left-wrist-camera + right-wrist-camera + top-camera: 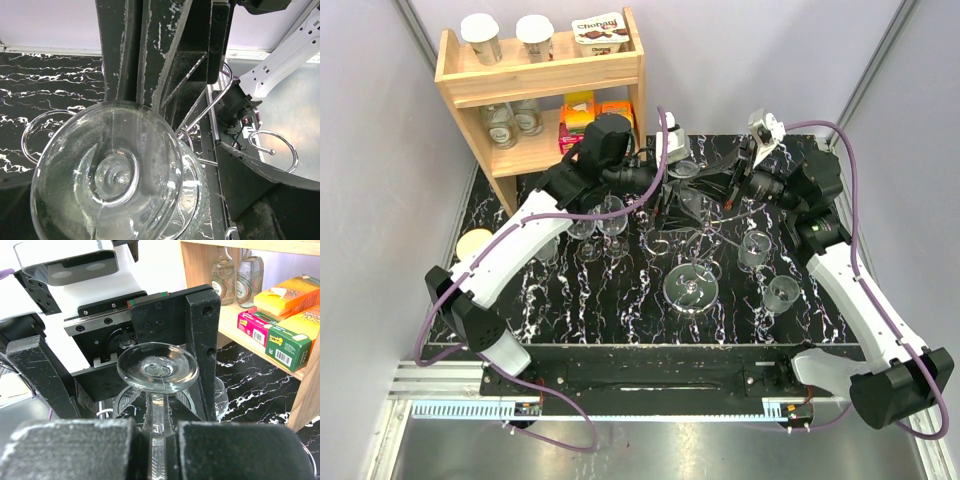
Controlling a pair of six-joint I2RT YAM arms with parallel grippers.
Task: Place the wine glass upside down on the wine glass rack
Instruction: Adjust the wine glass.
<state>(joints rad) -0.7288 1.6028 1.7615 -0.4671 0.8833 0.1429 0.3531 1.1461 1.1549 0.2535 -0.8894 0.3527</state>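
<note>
Writing is scarce on this set: the word "Chobani" reads clearly, on the lid of a yoghurt cup [600,32] on top of the wooden shelf [540,75]. Lower down stand a green box [287,347] and a pink box [252,325], each with a barcode and the green one with the print "Scrub Daddy", and two labelled bottles [222,270] whose labels I cannot read. Over the back of the black marbled table [620,310], the wine glass [157,367] is held foot up and bowl down between the two arms. The right gripper [159,429] has its fingers pinched together on the stem. The left gripper [675,165] stands with its fingers wide apart, one on either side of the foot. From the left wrist, curled wire loops of the wine glass rack [690,288] show on both sides of the glass; whether it rests on one I cannot tell.
</note>
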